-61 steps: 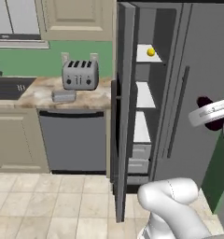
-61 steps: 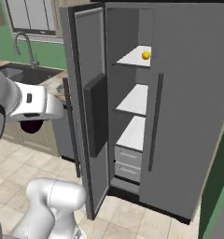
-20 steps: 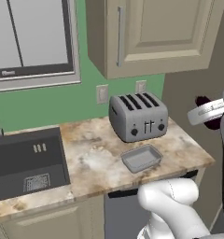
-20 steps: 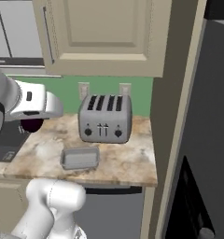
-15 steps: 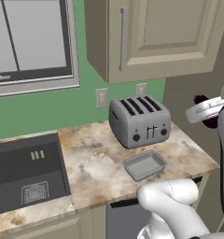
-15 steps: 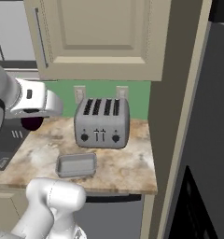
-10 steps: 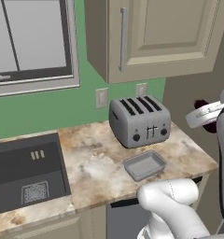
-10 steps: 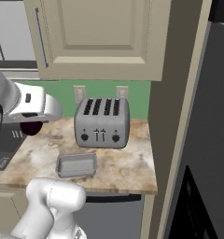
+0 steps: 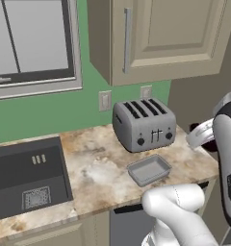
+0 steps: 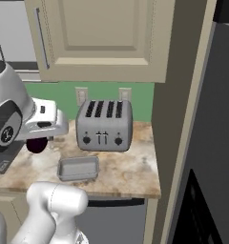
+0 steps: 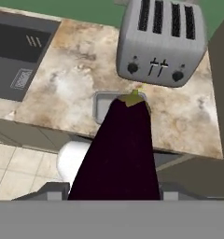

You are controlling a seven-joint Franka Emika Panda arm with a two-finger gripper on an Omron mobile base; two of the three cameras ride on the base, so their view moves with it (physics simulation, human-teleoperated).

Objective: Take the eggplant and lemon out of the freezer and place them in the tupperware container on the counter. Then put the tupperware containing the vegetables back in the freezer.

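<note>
My gripper (image 11: 114, 186) is shut on the eggplant (image 11: 121, 149), a dark purple lump that juts up the middle of the hand view between the fingers. The same eggplant (image 10: 36, 145) hangs under the white hand above the left part of the counter (image 10: 130, 176). Beyond the eggplant's tip lies the tupperware container (image 11: 101, 105), half covered by it. This grey tray (image 9: 148, 169) (image 10: 78, 168) sits in front of the toaster and holds nothing. The grey door of the freezer (image 10: 216, 143) rises at the right. The lemon is out of view.
A silver four-slot toaster (image 9: 144, 124) (image 10: 104, 125) (image 11: 160, 42) stands at the back of the counter (image 9: 98, 168). A dark sink (image 9: 26, 173) (image 11: 16, 51) lies to the left. Beige wall cabinets (image 9: 156, 38) hang overhead, and a tall beige panel (image 10: 183, 119) bounds the counter's right end.
The base has driven from the open freezer to the counter, so both base views now face the toaster and tray. The eggplant stays in the gripper; over the last half second the arm has lowered it toward the counter.
</note>
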